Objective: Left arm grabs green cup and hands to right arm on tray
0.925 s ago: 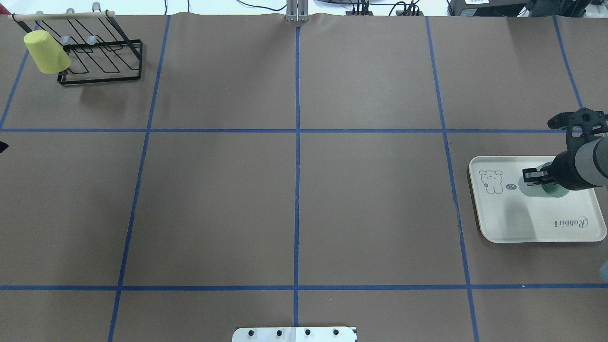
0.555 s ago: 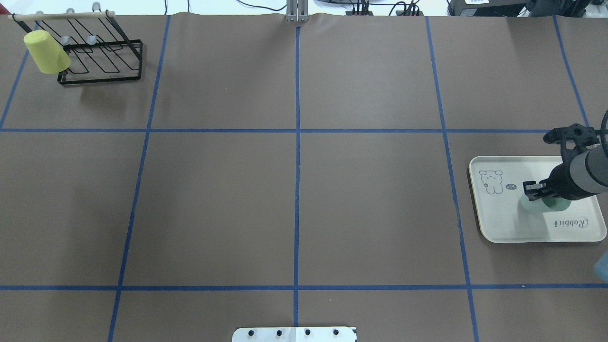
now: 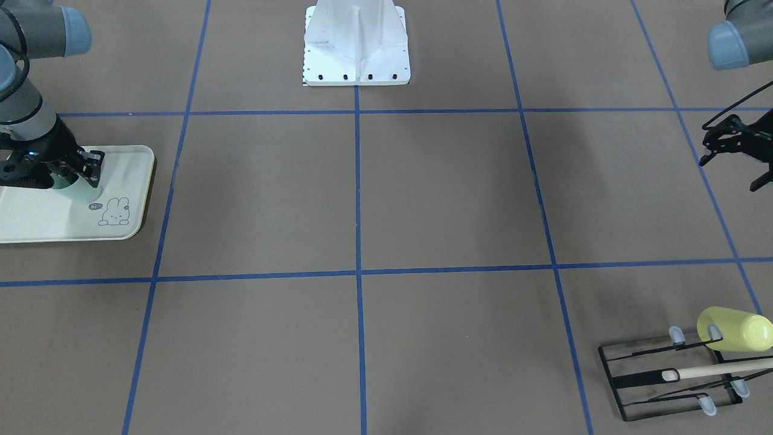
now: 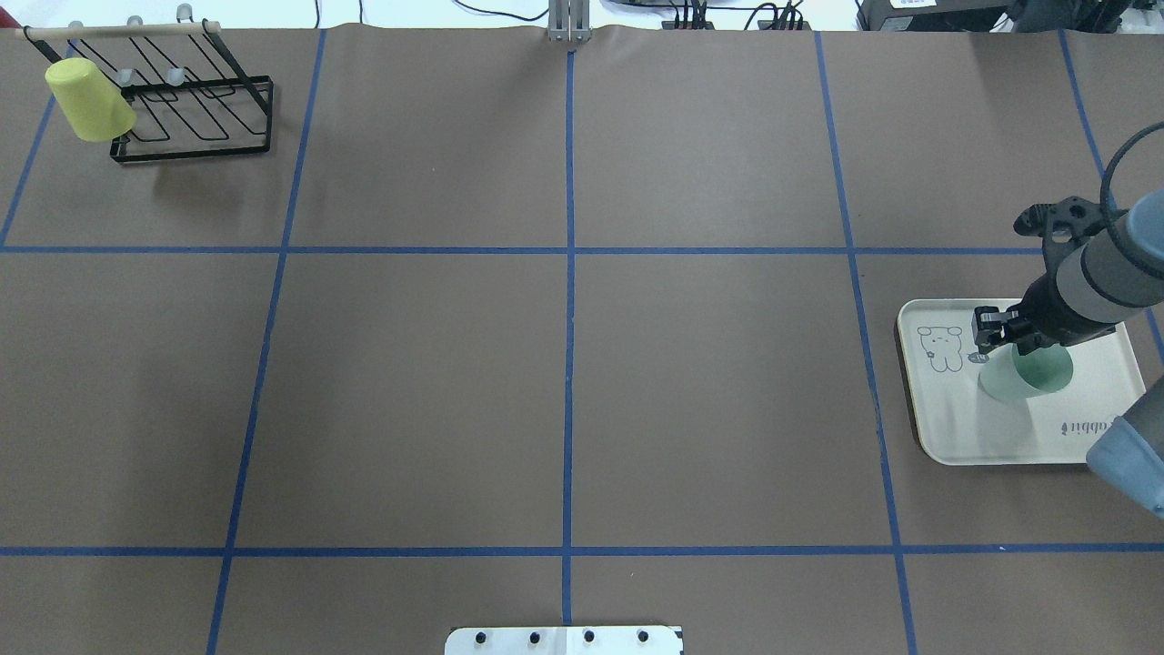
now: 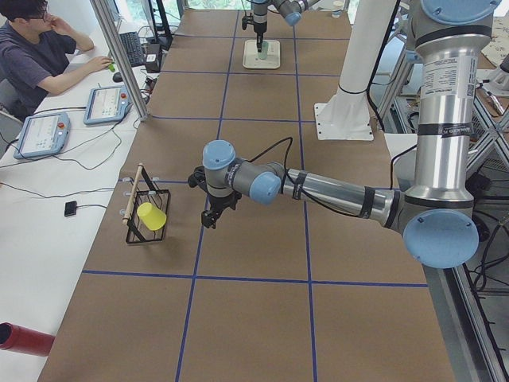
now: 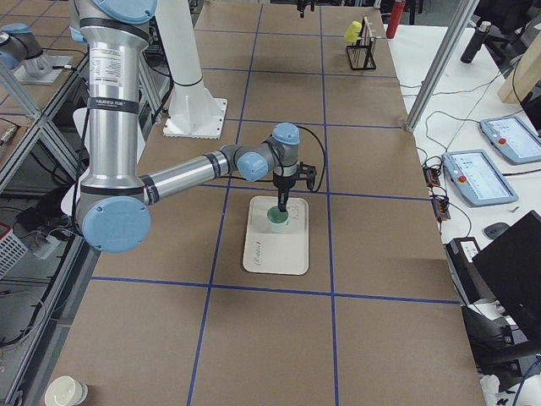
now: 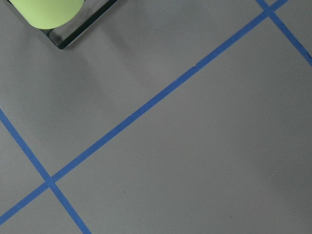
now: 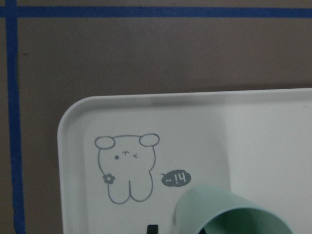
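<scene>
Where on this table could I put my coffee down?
The whole middle is bare, between the wire rack with its yellow-green cup and the tray. The tray is crowded: the right hand is letting go of the green cup there.

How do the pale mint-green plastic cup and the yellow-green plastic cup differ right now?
The pale mint-green plastic cup sits mouth-up on the cream tray; the yellow-green plastic cup hangs tilted on the black wire rack. The right gripper is letting go of the mint cup's rim; no gripper touches the yellow-green one. Both are plain and tapered.
</scene>
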`<action>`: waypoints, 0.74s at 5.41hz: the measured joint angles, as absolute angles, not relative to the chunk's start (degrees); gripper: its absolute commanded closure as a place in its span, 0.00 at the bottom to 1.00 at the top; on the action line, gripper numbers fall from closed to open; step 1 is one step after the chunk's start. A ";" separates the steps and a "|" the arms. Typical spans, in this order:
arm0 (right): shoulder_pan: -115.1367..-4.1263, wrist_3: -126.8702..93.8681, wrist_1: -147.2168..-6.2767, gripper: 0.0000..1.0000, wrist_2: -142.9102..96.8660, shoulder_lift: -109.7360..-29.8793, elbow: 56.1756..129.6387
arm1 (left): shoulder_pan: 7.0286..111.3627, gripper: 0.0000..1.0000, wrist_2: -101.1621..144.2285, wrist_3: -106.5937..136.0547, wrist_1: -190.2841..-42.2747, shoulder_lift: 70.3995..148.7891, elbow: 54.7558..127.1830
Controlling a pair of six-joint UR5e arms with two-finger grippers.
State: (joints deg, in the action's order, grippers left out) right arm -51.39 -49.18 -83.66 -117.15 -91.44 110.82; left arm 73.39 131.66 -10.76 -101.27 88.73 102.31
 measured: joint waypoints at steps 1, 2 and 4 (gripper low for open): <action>-54.78 -42.81 -90.22 0.00 -117.58 -89.48 112.57 | 73.39 0.00 131.66 -10.58 -101.26 88.71 102.31; -59.13 -34.84 -96.79 0.00 -118.86 -87.69 113.98 | 73.39 0.00 131.63 -10.39 -101.15 88.69 102.31; -69.32 -18.80 -102.33 0.00 -123.95 -86.08 110.85 | 77.77 0.00 131.44 -6.18 -100.90 88.40 99.74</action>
